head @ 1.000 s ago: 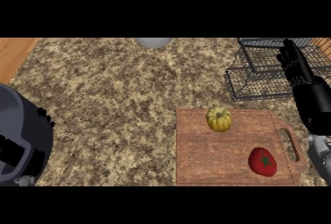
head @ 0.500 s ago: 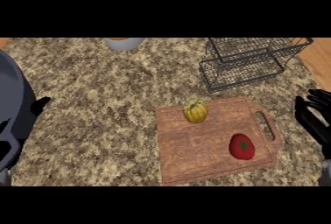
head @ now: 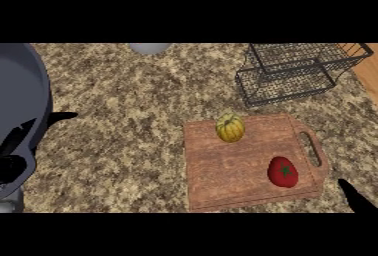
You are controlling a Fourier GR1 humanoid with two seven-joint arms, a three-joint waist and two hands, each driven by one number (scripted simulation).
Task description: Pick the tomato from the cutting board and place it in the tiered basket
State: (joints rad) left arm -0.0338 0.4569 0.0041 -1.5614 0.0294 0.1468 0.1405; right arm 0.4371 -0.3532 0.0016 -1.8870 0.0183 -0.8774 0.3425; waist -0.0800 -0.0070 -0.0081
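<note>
The tomato (head: pixel 283 171), a glossy red, slightly oval fruit with a dark green star-shaped stalk scar on top, lies on the wooden cutting board (head: pixel 229 170) near the board's handle slot, well apart from the ribbed yellow squash (head: pixel 230 127) at the board's far edge. The black wire tiered basket (head: pixel 295 72) stands beyond the board's far right corner on the speckled granite counter (head: pixel 133 115). Of the right hand (head: pixel 357 197) only a dark fingertip shows just off the board's near right corner, touching nothing, and of the left hand (head: pixel 62 116) only some black parts show far to the board's left beside a large blue-grey pot (head: pixel 22 110), so whether either is spread or curled cannot be told.
</note>
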